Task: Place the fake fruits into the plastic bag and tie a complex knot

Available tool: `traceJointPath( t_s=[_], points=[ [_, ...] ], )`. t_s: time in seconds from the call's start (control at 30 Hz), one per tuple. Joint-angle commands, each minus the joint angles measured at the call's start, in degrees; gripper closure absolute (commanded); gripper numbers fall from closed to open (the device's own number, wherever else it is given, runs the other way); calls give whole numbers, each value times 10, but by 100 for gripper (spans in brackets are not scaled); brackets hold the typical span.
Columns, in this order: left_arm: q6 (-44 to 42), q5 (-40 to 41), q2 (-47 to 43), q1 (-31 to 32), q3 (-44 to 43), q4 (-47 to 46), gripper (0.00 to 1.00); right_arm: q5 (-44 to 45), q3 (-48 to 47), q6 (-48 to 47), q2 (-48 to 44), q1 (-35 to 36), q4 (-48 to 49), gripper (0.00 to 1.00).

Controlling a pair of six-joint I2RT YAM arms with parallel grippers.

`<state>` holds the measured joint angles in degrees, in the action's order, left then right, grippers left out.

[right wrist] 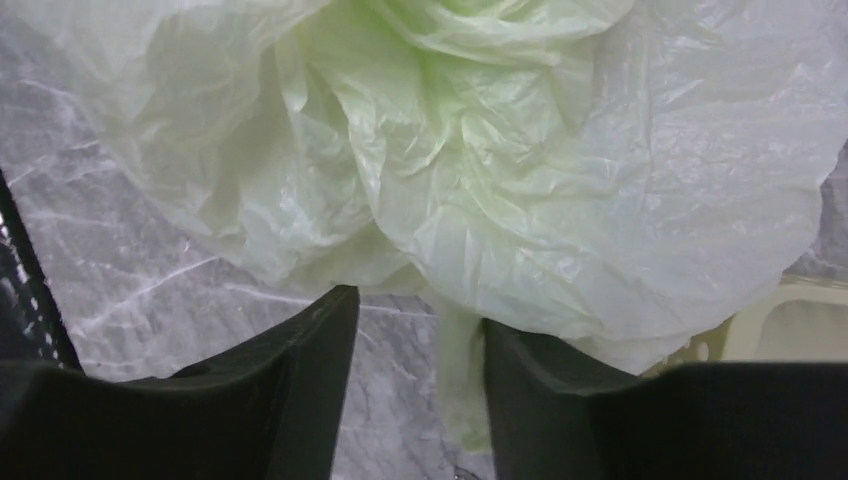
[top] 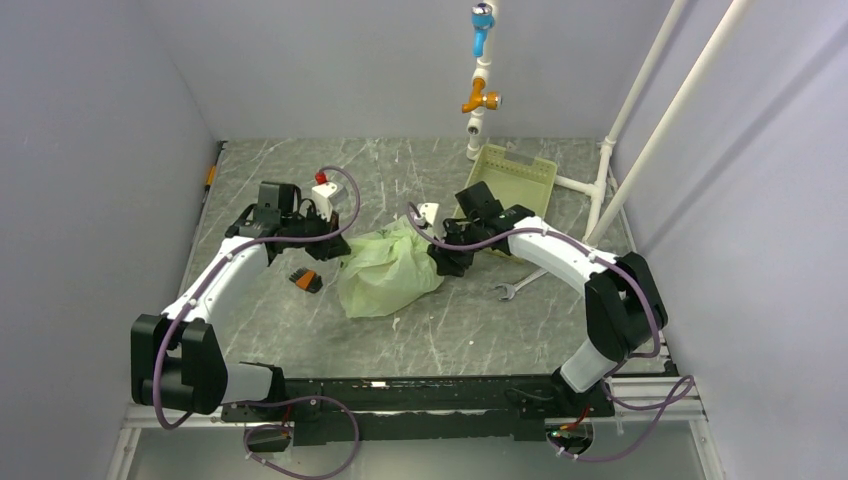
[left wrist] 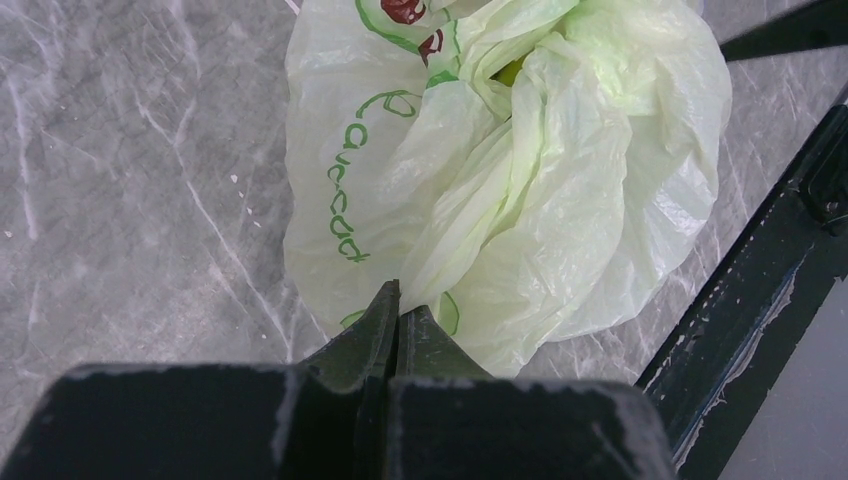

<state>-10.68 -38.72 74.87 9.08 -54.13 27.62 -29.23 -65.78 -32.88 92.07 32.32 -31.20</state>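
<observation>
- The left gripper [top: 338, 250] sits at the left edge of the plastic bag [top: 385, 272]. In its wrist view the dark, pointed fingers [left wrist: 375, 325] are pressed together, and a twisted fold of film narrows down into their tips, so it is clamped on the bag.
- A small orange-and-black block [top: 305, 281] lies on the table just left of the bag, apart from it.
- The bag lies crumpled in a heap on the grey, white-veined marble-look table [top: 250, 180], between the two grippers. Its film is thin, translucent, pale yellow-green and heavily creased.
- Only the left wrist view shows print on the bag: curly green lettering [left wrist: 345, 190] running down its left side, too warped to read, and a red-brown mark [left wrist: 403, 10] at the top edge.
- The same view shows a bright lime-green spot [left wrist: 510, 70] deep in a gap between folds. Whether it is one of the fake fruits cannot be told.
- The right gripper [top: 445, 262] is at the right edge of the bag. Its wrist view shows the jaws standing apart, with a thin strip of film [right wrist: 458, 370] hanging down between them, beside the right finger and not pinched.
- A steel wrench [top: 520, 285] lies flat to the right of the bag.
- A rigid pale green rectangular tray [top: 515, 180] sits behind and to the right of the bag. The right wrist view catches only its corner [right wrist: 790, 330].
</observation>
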Motion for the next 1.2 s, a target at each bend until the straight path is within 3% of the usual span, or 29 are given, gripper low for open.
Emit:
traceJointPath(
  t_s=[0.0, 0.07, 0.23, 0.63, 1.17],
  points=[
    [11, -2, -12, 0, 5, -18, 100, 63, 14, 6, 6, 8, 72, 60],
    [7, 13, -12, -4, 4, -15, 100, 77, 10, -11, 4, 6, 57, 78],
    [-1, 46, -15, -42, -5, -11, 100, 73, 6, -71, -25, -19, -13, 100],
    [-32, 163, -15, -152, -17, 10, 100, 114, 15, -176, -42, -108, -104, 100],
    [-86, 318, 57, -274, 28, -5, 100, 181, 132, -259, -53, -211, -43, 100]
  ],
)
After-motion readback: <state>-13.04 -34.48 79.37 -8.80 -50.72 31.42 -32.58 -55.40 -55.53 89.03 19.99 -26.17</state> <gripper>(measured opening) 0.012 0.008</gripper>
